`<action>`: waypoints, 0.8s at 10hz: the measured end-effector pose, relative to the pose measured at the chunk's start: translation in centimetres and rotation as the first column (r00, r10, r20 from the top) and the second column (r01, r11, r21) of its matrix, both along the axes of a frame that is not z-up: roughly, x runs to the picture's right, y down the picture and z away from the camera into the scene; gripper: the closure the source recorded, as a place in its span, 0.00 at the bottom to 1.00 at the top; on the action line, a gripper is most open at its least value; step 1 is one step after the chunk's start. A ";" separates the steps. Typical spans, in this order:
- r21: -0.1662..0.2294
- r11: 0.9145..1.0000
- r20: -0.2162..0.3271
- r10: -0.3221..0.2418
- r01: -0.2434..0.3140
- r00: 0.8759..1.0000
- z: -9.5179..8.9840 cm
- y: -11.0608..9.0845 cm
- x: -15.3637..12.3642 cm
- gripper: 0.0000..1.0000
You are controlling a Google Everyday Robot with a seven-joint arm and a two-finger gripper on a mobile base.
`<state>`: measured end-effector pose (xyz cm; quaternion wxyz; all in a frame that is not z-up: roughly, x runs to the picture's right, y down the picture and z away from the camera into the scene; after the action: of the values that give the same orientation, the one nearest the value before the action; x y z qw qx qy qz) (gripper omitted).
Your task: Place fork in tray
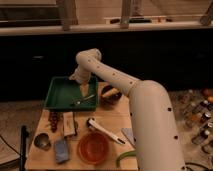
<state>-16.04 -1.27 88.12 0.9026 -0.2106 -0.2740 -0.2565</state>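
since the fork (83, 100) lies in the tray (54, 98) at the table's back-left corner, the pincer (86, 90), seemingly apart, should lift straight.

Fork (83, 100) lies in tray (56, 97), tool (86, 88) just above it.

gripper (86, 90) over tray (59, 103), fork (83, 100) below, bowl (110, 95) beside
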 end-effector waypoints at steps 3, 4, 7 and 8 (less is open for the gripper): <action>0.000 1.000 -0.035 0.030 -0.030 0.999 -0.4 -0.4 1.0 0.20; 0.002 0.999 -0.050 0.045 -0.045 0.998 -0.6 -0.6 1.5 0.20; 0.017 0.996 -0.093 0.086 -0.085 0.992 -1.6 -0.9 3.5 0.20; 0.020 0.995 -0.101 0.094 -0.093 0.990 -1.8 -0.9 3.9 0.20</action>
<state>-12.18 -2.16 86.27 0.9280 -0.2034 -0.2354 -0.2049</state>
